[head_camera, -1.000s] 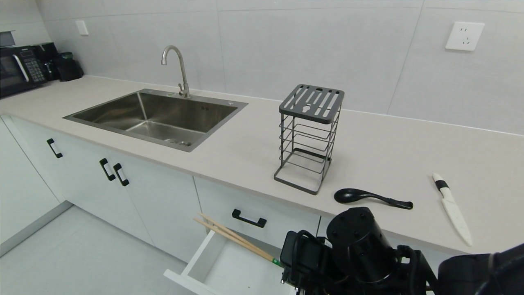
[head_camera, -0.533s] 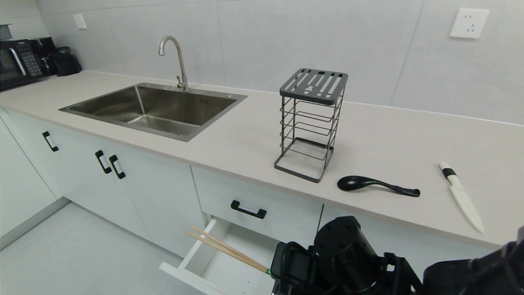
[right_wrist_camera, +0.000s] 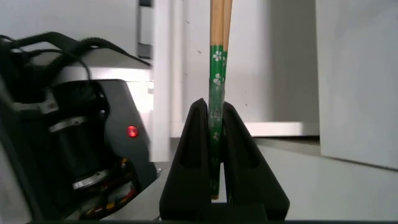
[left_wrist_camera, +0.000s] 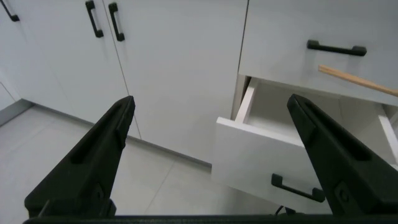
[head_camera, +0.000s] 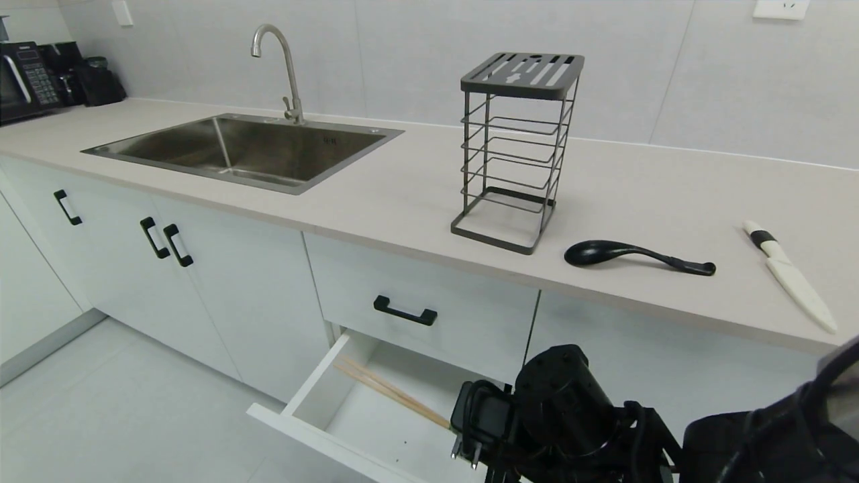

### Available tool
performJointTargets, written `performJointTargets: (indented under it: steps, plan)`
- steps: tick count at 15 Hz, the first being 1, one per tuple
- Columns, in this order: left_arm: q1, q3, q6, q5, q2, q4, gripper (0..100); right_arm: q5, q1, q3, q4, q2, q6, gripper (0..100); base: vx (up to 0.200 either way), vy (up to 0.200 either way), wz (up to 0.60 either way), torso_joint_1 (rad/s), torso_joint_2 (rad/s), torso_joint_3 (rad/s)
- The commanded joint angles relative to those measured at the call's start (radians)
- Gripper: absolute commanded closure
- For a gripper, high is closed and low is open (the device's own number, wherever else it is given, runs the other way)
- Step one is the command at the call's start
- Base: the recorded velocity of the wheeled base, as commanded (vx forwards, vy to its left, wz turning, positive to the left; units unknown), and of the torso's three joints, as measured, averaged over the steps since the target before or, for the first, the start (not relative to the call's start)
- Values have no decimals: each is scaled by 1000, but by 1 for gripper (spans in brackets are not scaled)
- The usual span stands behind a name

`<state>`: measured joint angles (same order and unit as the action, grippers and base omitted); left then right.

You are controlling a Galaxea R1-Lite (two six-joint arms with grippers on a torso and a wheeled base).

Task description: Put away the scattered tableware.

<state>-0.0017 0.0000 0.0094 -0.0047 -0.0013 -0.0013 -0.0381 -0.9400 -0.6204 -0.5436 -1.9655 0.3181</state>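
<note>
A pair of wooden chopsticks (right_wrist_camera: pixel 217 37) with green patterned ends is pinched in my right gripper (right_wrist_camera: pixel 216 155), which is shut on them. In the head view the chopsticks (head_camera: pixel 389 392) slant from that arm's black wrist (head_camera: pixel 557 409) up and left over the open white drawer (head_camera: pixel 315 416). My left gripper (left_wrist_camera: pixel 211 124) hangs open and holds nothing, out in front of the drawer (left_wrist_camera: pixel 261 143), and the chopsticks (left_wrist_camera: pixel 357 81) show above the drawer there. On the counter lie a black spoon (head_camera: pixel 604 253) and a white knife (head_camera: pixel 792 278).
A dark wire rack (head_camera: pixel 517 147) stands on the counter left of the spoon. A steel sink (head_camera: pixel 235 144) with a tap sits further left. A closed drawer with a black handle (head_camera: pixel 405 312) is above the open one. Cupboard doors (head_camera: pixel 161 238) run to the left.
The head camera has dropped lower, so the whole scene shifted up. The chopsticks' tips went from above the drawer's edge to above its inside.
</note>
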Motion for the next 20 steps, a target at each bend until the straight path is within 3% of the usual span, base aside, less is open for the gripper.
performJointTargets:
  steps: [1, 6, 14, 20]
  plan:
    - [0, 0, 0, 2, 1, 0, 0, -8, 12, -35, -1, -7, 1, 100, 0, 0, 0, -217, 388, 144]
    - [0, 0, 0, 0, 1, 0, 0, -11, 10, -101, -1, -72, 4, 100, 0, 0, 0, -39, 81, 37]
    - [0, 0, 0, 0, 1, 0, 0, -8, 24, -318, 5, -256, 4, 100, 0, 0, 0, 0, 0, 0]
    - [0, 0, 0, 0, 1, 0, 0, -11, 35, -326, 8, -325, 95, 100, 0, 0, 0, 0, 0, 0]
